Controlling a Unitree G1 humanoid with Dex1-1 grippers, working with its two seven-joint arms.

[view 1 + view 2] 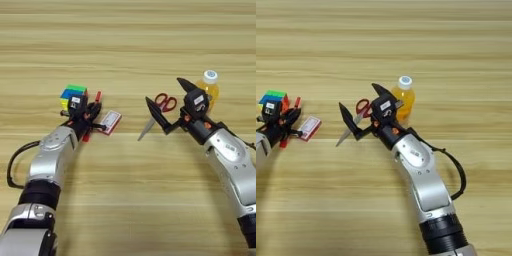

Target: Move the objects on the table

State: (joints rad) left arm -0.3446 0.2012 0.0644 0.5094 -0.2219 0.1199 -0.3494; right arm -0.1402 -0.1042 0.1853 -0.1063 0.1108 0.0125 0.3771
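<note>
Scissors [161, 110], red-handled, lie flat on the table [128, 45] with the handles below the right gripper's [167, 104] two black fingers; blades run out toward the near left, past the lower finger. Jaws spread wide, both fingers high above the handles, nothing pinched yet. The fingertips are hovering above table level.

Orange drink bottle [210, 89], white cap on, stands upright just behind that gripper's body, on its far right side. Only container here; looks full of orange liquid, cap closed.

Left gripper [89, 117] sits low over the red pen [94, 111], with the puzzle cube [73, 95] just behind its jaws and the red-white card [110, 121] just to the right of them. Its jaws are shut; cannot tell whether it has the pen.

Judgement: the step in hand is the left arm's work with the red pen. Next move, if the pen is in its grip, calls for opening the left gripper to let go of it; a flat, thin thing is prone to skidding. The bottle stands close enough to get knocked.
</note>
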